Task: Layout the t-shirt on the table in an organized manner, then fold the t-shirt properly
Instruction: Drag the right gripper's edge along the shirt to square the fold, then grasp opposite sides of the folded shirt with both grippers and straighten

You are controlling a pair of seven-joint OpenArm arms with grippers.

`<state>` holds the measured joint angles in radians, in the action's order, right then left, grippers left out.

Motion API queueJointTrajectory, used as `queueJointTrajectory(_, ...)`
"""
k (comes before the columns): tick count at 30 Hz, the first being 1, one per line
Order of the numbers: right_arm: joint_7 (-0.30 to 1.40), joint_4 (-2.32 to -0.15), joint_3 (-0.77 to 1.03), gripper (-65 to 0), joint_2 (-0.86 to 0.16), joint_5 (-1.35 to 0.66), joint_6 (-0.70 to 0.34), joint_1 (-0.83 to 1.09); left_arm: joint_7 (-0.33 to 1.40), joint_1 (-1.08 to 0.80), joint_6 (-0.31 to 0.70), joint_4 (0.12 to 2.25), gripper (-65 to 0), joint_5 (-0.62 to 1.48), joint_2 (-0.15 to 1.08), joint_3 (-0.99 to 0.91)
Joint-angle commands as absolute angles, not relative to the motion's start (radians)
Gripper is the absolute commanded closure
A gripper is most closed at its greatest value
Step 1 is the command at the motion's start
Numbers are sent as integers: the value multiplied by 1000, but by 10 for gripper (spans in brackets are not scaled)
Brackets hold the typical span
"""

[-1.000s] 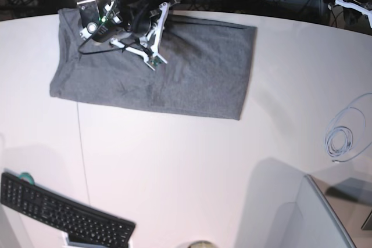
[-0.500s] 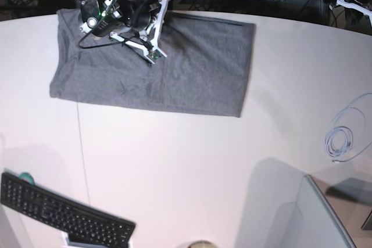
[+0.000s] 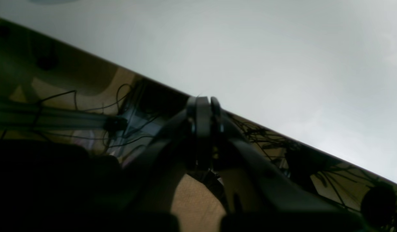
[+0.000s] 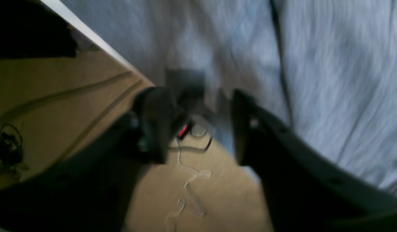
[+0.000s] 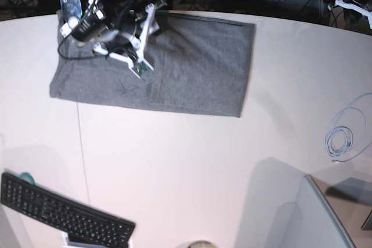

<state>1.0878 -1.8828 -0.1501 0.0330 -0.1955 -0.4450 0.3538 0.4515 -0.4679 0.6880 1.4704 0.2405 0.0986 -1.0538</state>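
The t-shirt (image 5: 174,68) is soft, matt heather-grey cloth, its knit showing fine pale streaks in the right wrist view and a few shallow creases near the bench's far left edge. The bench (image 5: 192,166) is a smooth white top with a faint sheen, crossed by a thin dark seam. The keyboard (image 5: 61,213) at the near left corner is matt black plastic. The cable (image 5: 343,137) coiled near the right edge looks like pale, smooth plastic-sheathed cord. The floor (image 4: 72,96) beyond the bench looks a dull tan.
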Motion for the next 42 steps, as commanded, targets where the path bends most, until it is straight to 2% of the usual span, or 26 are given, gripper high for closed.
queueJointTrajectory(1,1064,-1902,-150,-189,38,-206,-450,315,429,-473,698,1501,0,262,107,-1027)
queueJointTrajectory(4,1063,-1902,-148,-9,64,-206,-450,231,429,-478,698,1557,0,262,70,-957)
queueJointTrajectory(5,1063,-1897,-148,0,67,-206,-450,208,429,-478,698,1578,0,262,58,-941)
queueJointTrajectory(11,1061,-1681,-148,-8,94,-206,-450,79,430,-478,698,1698,0,257,-10,-786)
queueJointTrajectory(15,961,-1558,-150,-8,117,-205,-447,68,430,-470,698,1715,0,259,-13,-671)
queueJointTrajectory(20,860,-1409,-143,-8,84,-202,-447,58,430,-441,698,1718,0,255,-12,-527)
queueJointTrajectory(25,842,-1587,-142,-14,67,-205,-450,117,426,-381,661,1707,0,255,-10,-372)
queueJointTrajectory(29,874,-1767,-139,-17,25,-205,-447,159,424,-275,579,1581,0,252,-4,-265)
queueJointTrajectory(31,921,-1822,-73,-21,13,-205,-446,170,424,-234,549,1514,0,214,15,-226)
queueJointTrajectory(33,958,-1844,56,-63,13,-206,-450,186,423,-217,526,1475,0,159,16,-223)
queueJointTrajectory(36,969,-1840,272,-219,5,-234,-473,189,421,-209,524,1432,0,105,16,-252)
queueJointTrajectory(39,1009,-1779,501,-398,-1,-314,-601,180,420,-199,524,1383,0,81,16,-303)
queueJointTrajectory(41,1056,-1721,628,-474,-27,-341,-691,147,420,-180,524,1348,0,74,27,-343)
queueJointTrajectory(42,1081,-1675,679,-489,-39,-346,-698,130,420,-174,524,1331,0,84,35,-355)
